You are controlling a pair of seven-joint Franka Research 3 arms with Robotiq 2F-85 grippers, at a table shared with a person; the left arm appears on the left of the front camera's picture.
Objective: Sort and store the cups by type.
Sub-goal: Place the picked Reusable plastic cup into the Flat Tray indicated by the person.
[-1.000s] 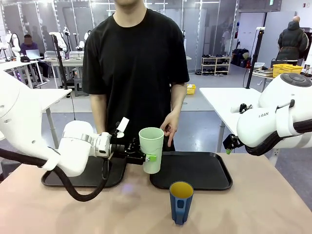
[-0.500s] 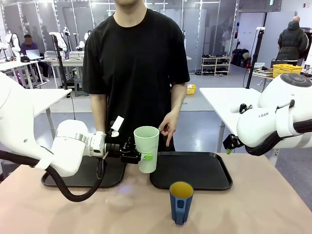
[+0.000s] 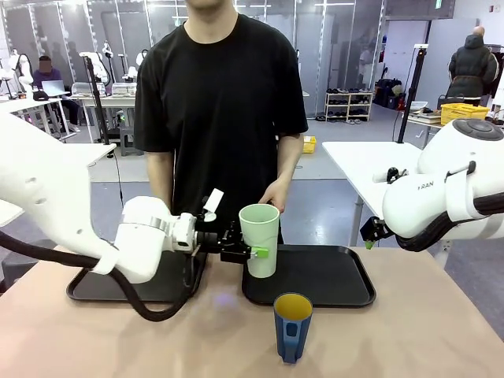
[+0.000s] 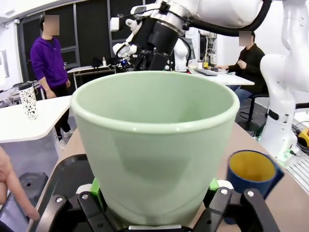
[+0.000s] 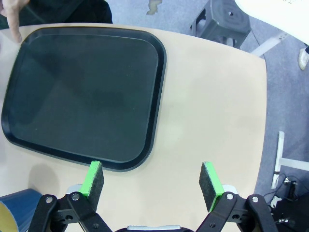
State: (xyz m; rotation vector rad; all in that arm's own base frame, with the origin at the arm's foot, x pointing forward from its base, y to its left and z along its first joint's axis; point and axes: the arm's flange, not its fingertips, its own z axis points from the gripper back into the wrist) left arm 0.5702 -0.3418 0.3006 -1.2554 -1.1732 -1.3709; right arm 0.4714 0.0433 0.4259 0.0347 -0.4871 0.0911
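My left gripper (image 3: 250, 252) is shut on the pale-green tumbler (image 3: 261, 239), gripping low on its sides and holding it upright over the left end of the right black tray (image 3: 331, 276). In the left wrist view the tumbler (image 4: 154, 140) looms large between the green pads (image 4: 95, 186), with the dark-blue mug (image 4: 252, 172) beyond it. That mug (image 3: 293, 326), yellow inside, stands on the bare table nearer me. My right gripper (image 5: 152, 181) hangs open and empty above the table beside the tray (image 5: 87, 96); the mug's rim (image 5: 14, 208) shows at its lower left.
A second black tray (image 3: 102, 287) lies at the left under my left arm. A person stands at the far side, one hand (image 3: 277, 197) just behind the tumbler. The right arm (image 3: 441, 197) is raised off the table's right edge.
My left gripper has carried the tumbler a little left and then right, ending over the right tray's left end. The person's hand has drawn up slightly. The right arm has stayed still.
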